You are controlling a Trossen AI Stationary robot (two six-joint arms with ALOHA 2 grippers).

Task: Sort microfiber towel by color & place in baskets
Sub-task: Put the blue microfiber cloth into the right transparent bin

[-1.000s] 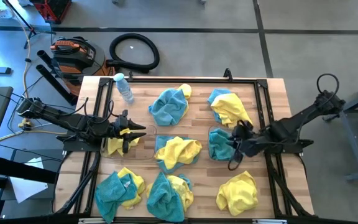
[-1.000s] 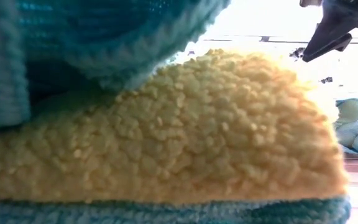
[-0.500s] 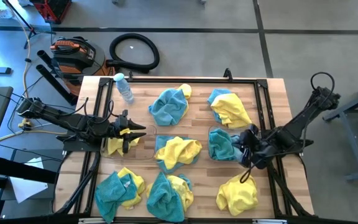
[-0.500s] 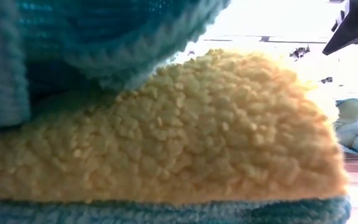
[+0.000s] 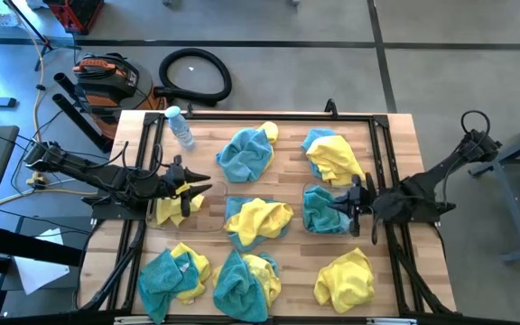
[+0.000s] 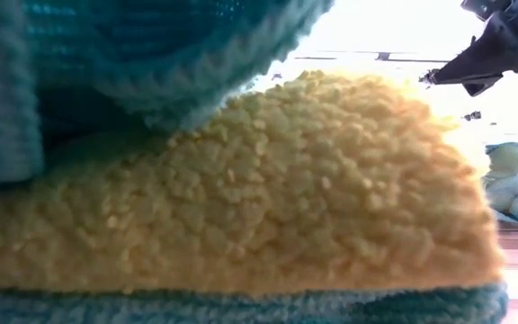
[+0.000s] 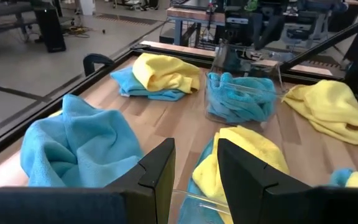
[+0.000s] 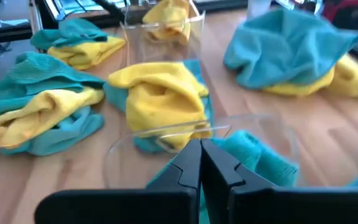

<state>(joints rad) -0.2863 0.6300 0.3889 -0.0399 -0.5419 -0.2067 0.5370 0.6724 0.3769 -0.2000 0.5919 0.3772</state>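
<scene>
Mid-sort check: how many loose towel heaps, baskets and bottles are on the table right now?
loose towel heaps: 6
baskets, one holding yellow, one holding teal: 2
water bottle: 1
Total: 9
</scene>
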